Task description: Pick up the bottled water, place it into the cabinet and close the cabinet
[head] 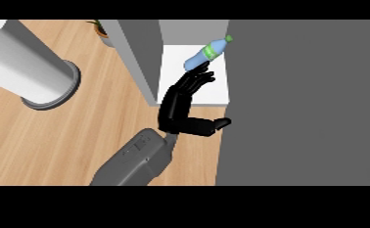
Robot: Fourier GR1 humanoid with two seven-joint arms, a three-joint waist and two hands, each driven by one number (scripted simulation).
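Left hand [180, 105]: fingers straight and spread, thumb out to the side, holding nothing; fingertips touching the lower end of the bottled water [206, 54]. Bottled water: tilted, green cap uppermost, on the white shelf of the cabinet [173, 60]. Cabinet door [296, 104]: large grey panel just right of the hand. Left, on the wooden floor [72, 139]: grey cylinder [33, 70]; potted plant [101, 30] behind.
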